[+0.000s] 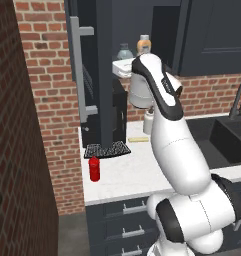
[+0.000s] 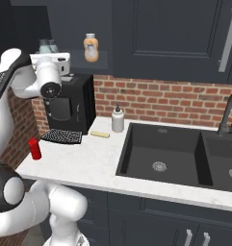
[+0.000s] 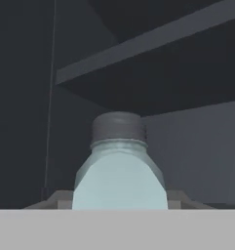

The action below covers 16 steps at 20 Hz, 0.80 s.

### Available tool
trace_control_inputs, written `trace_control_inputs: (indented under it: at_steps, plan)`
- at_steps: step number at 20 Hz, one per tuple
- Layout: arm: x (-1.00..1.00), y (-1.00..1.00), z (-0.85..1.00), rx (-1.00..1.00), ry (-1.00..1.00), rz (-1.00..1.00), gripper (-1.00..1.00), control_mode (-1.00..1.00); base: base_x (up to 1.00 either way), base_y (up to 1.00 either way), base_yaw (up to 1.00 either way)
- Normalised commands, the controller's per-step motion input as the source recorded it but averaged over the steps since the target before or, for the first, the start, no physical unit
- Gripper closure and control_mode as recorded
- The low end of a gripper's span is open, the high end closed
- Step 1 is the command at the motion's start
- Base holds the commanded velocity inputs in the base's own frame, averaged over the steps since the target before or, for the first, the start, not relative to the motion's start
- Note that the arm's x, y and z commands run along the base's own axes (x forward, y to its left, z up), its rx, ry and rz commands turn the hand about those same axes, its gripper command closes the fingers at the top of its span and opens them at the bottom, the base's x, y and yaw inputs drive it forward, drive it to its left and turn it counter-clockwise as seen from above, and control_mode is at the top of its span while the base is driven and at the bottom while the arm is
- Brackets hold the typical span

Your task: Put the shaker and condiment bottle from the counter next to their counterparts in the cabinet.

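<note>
Inside the open navy cabinet [image 1: 104, 60], above the white marbled bench [image 2: 88, 161], the tool [image 3: 119, 207] is just in front of the pale grey-blue shaker [image 3: 119, 171], which stands upright on the shelf. An orange-tan bottle [image 2: 91, 48] stands close by. Down on the bench, near its left end, the red condiment bottle [image 1: 94, 169] stands upright.

Red brick wall [image 2: 161, 98], black double sink [image 2: 161, 153], dark faucet [image 2: 228, 113].
</note>
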Motion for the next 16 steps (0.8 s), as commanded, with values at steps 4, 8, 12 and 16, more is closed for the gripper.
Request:
trace_control_inputs:
  at_steps: [4,8,12,16]
  plan:
    - [0.53,0.07,-0.01,0.02,0.06,0.0,1.0,-1.0,0.0,0.0,0.0]
    - [0.47,0.03,0.0,0.03,0.02,0.0,1.0,-1.0,0.0,0.0,0.0]
    - [0.11,0.0,-0.08,0.0,0.01,0.0,1.0,-1.0,0.0,0.0,0.0]
    - [0.0,0.0,-0.27,0.0,0.0,0.0,1.0,-1.0,0.0,0.0,0.0]
